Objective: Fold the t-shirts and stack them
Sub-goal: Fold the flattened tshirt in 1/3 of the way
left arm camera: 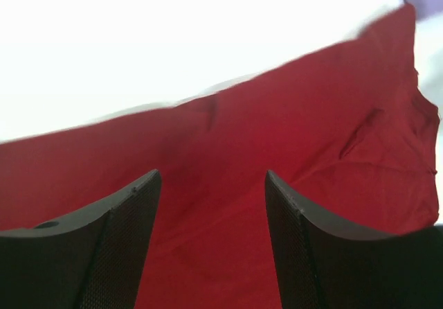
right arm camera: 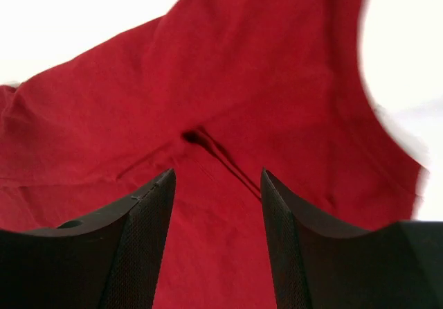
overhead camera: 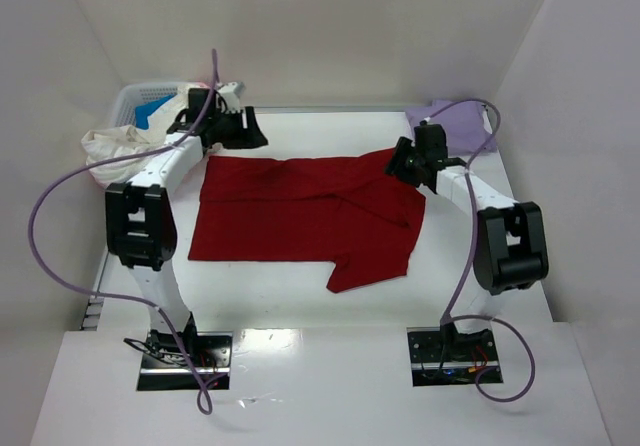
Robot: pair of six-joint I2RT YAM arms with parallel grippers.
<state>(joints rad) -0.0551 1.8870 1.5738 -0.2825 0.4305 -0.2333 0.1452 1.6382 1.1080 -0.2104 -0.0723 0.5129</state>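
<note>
A dark red t-shirt [overhead camera: 300,211] lies spread on the white table, one part trailing toward the near right. My left gripper [overhead camera: 243,131] hovers over its far left edge, open and empty, with red cloth [left arm camera: 228,177] below its fingers [left arm camera: 131,240]. My right gripper [overhead camera: 400,163] is over the shirt's far right corner, open and empty, above a crease in the cloth [right arm camera: 208,143]. A pale lavender shirt [overhead camera: 452,124] lies folded at the far right. A cream-white shirt [overhead camera: 112,148] hangs at the basket; a bright blue one [overhead camera: 152,111] lies inside.
A white lattice basket [overhead camera: 140,98] stands at the far left corner. White walls close in the table on three sides. Purple cables loop from both arms. The arm bases sit at the near edge.
</note>
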